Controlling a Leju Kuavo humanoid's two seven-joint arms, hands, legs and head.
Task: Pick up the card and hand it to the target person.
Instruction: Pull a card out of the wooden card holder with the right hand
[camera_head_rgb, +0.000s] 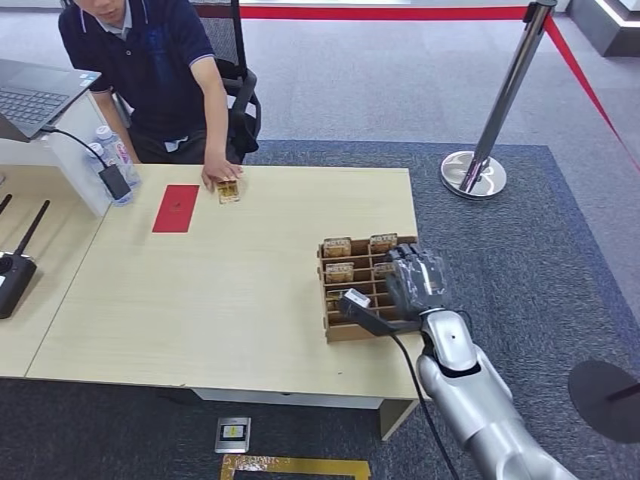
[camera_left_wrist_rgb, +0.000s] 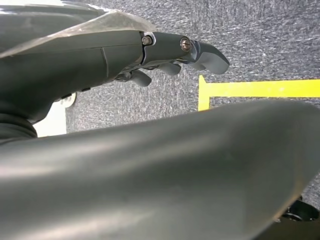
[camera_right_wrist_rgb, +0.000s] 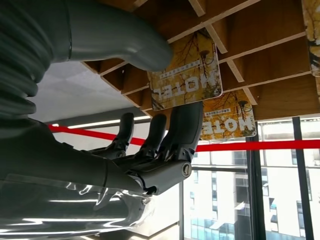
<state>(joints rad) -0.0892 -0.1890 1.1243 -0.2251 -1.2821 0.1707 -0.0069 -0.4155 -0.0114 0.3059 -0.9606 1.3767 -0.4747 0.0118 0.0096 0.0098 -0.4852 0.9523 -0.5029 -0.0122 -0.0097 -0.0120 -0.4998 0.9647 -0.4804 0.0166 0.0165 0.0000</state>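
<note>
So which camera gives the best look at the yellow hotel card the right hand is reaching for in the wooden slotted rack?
The right wrist view: the yellow hotel card is close, between thumb and fingers of the right hand. The head view shows the wooden slotted rack small, the hand covering that card. The left wrist view faces carpet.

My desk (camera_head_rgb: 226, 290) is pale wood, standing on a dark blue-grey carpet (camera_head_rgb: 498, 250) that borders a lighter grey floor (camera_head_rgb: 362, 80) further off. A second pale desk (camera_head_rgb: 45, 230) butts against it on my left. Behind the far edge stands a black office chair (camera_head_rgb: 240, 95). A chrome stanchion (camera_head_rgb: 494, 120) on a round base stands on the carpet edge to my right, with red rope (camera_head_rgb: 377, 12) running from its top. Yellow tape (camera_left_wrist_rgb: 260, 88) marks the carpet near my feet. From my right wrist I see tall windows (camera_right_wrist_rgb: 279, 185) with daylight and buildings beyond.
</note>
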